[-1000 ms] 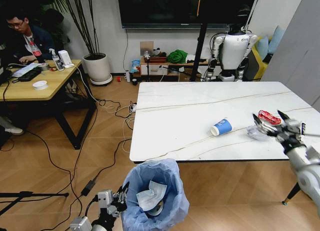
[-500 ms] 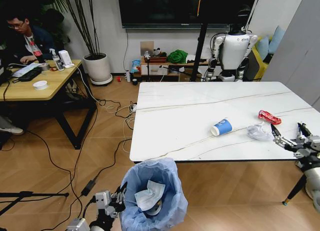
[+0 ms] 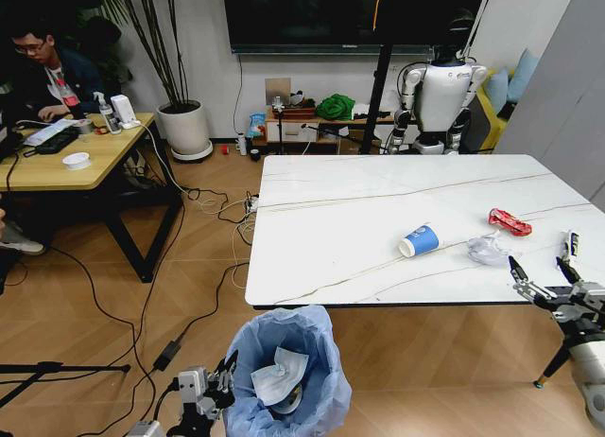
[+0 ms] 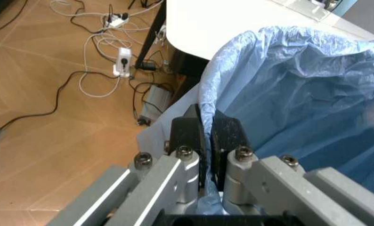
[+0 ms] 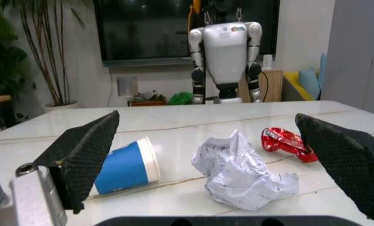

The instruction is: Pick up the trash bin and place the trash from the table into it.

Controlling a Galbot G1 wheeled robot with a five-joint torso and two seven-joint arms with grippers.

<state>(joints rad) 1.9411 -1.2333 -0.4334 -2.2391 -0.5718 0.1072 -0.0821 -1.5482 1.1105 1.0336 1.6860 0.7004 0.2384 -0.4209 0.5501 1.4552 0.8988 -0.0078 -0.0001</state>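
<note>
Trash bin's (image 3: 288,371) frilly blue liner pinched by left gripper (image 4: 207,136); right gripper (image 3: 545,278) jaws spread.

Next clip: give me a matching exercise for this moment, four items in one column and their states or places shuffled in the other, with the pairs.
Items:
1. paper cup
2. crushed red can
3. left gripper
4. right gripper

States:
A. shut on the bag-lined rim of the trash bin
B. open, at the near edge of the table
C. on its side on the table
D. beyond the crumpled white paper, toward the table's right side

Pairs: 1-C, 2-D, 3-A, 4-B
</note>
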